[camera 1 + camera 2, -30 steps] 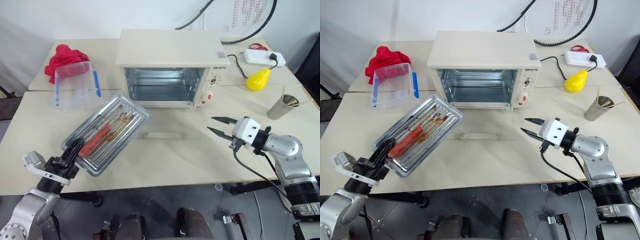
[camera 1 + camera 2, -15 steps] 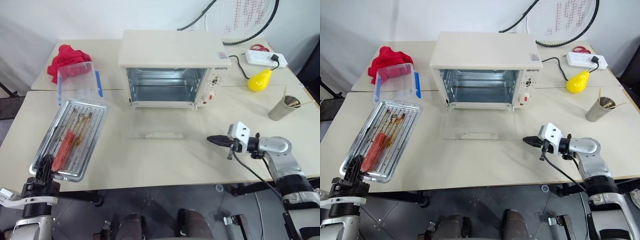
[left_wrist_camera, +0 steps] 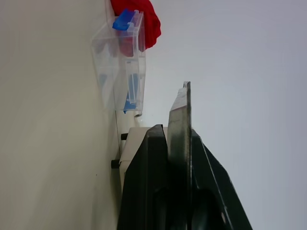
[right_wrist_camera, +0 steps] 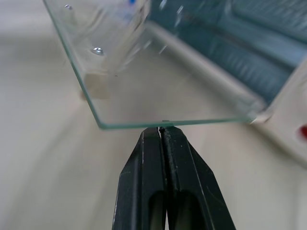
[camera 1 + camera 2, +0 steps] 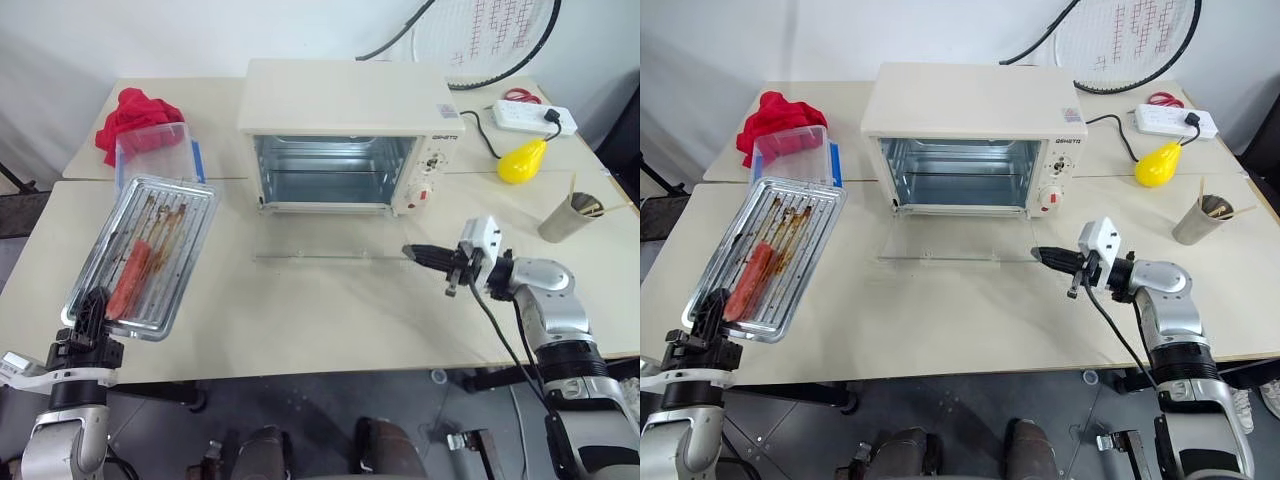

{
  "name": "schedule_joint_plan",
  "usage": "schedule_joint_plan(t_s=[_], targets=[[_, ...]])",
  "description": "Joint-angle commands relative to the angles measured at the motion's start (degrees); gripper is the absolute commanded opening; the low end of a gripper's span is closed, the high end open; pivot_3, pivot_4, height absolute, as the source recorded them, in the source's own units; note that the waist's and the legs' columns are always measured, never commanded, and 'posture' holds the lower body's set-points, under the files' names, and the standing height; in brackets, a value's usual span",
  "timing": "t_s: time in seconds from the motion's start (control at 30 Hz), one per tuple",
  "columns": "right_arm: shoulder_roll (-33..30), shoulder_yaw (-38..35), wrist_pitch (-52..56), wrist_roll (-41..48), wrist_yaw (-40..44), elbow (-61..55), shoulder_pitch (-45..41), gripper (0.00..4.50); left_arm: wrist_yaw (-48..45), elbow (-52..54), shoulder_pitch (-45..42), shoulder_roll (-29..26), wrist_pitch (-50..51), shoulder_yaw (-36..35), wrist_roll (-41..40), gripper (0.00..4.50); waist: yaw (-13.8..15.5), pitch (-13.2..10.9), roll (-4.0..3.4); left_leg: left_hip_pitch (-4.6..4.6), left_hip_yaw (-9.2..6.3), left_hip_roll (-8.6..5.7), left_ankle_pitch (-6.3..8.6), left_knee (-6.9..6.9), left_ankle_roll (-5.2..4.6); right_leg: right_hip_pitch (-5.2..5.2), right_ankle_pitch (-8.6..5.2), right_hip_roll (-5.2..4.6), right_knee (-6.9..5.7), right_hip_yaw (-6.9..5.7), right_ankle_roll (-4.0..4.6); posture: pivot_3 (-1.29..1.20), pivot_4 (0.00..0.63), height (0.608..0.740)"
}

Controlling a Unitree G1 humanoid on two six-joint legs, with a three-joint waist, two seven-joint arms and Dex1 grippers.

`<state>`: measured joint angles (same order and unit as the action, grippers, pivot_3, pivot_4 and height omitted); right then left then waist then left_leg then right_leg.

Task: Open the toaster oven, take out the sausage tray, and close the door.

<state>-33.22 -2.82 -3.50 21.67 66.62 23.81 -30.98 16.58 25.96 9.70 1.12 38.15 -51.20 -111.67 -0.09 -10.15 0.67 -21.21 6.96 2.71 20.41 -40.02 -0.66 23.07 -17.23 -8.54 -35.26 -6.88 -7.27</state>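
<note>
Toaster oven [image 5: 345,135]: on the counter [image 5: 330,310], cavity empty, landmark for all entries.

Door [image 5: 955,243]: hinged down in front of the oven, lifted a little off the counter, glass edge resting on my right tool [image 5: 1040,256].

Right tool: fingers pressed together, gripping nothing, tip under the door's right corner.

Sausage tray [image 5: 145,255]: out of the oven, well to its left, held above the counter and tilted.

Left tool [image 5: 92,308]: clamped on the tray's near rim.

Hazards, as I judge them: the smooth glass may slide off my narrow tip and drop back; a steeper tray tilt may roll the sausage [image 5: 128,280] off; the tray hangs near the counter's front edge.
</note>
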Motion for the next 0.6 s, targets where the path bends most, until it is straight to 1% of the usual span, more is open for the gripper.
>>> schedule_joint_plan(t_s=[0.03, 0.2, 0.37, 0.43, 0.53, 0.6], targets=[[0.07, -3.13, 3.24, 2.95, -2.39, -4.66, -1.42, 0.07, -0.38, 0.32, -0.36, -1.15, 0.56, -1.31, -1.33, 0.00, 0.04, 0.00, 0.00, 0.00, 0.00, 0.00, 0.00, 0.00, 0.00, 0.00, 0.00, 0.00, 0.00, 0.00, 0.00, 0.00, 0.150, 0.740], [0.82, -4.78, 7.70, 5.10, -4.95, -7.58, -3.01, 0.07, -0.24, 0.05, -0.42, -1.15, 1.11, -1.63, -1.33, 0.00, 0.02, 0.00, 0.00, -0.02, 0.00, -0.01, 0.01, 0.00, 0.00, 0.00, 0.00, 0.00, 0.02, 0.00, 0.00, 0.00, 0.150, 0.740], [4.06, -6.07, 13.48, 8.31, -9.07, -10.16, -7.04, 0.07, -0.68, 0.36, 0.55, -1.10, 1.91, -1.47, -1.33, 0.00, -0.04, 0.00, 0.00, -0.01, 0.00, 0.00, 0.01, 0.02, 0.00, 0.00, 0.00, 0.01, 0.02, -0.01, 0.00, 0.00, 0.150, 0.740], [4.00, -5.98, 14.81, 8.70, -8.95, -11.31, -7.06, 0.07, -0.96, 0.60, 0.97, -1.04, 2.37, -1.09, -1.33, 0.00, 0.00, 0.00, 0.00, -0.02, 0.00, 0.00, 0.02, 0.05, 0.01, 0.02, 0.00, 0.01, 0.03, -0.01, 0.00, 0.00, 0.150, 0.740], [2.97, -7.06, 20.64, 12.65, -8.75, -16.93, -4.22, 0.07, -2.32, 0.83, 3.11, -1.74, 4.90, 1.10, -1.33, 0.00, 0.32, 0.00, 0.00, -0.08, -0.06, 0.00, 0.07, 0.06, -0.04, 0.02, 0.00, 0.00, 0.09, -0.06, 0.00, 0.00, 0.150, 0.740], [1.05, -6.83, 21.74, 12.89, -7.46, -21.67, -0.46, 0.45, -3.53, 0.15, 4.14, -3.51, 7.12, 2.72, -1.33, 0.00, 0.64, 0.00, 0.00, -0.12, -0.07, -0.01, 0.13, 0.05, -0.09, 0.02, 0.00, 0.00, 0.16, -0.05, 0.00, 0.00, 0.150, 0.740]])
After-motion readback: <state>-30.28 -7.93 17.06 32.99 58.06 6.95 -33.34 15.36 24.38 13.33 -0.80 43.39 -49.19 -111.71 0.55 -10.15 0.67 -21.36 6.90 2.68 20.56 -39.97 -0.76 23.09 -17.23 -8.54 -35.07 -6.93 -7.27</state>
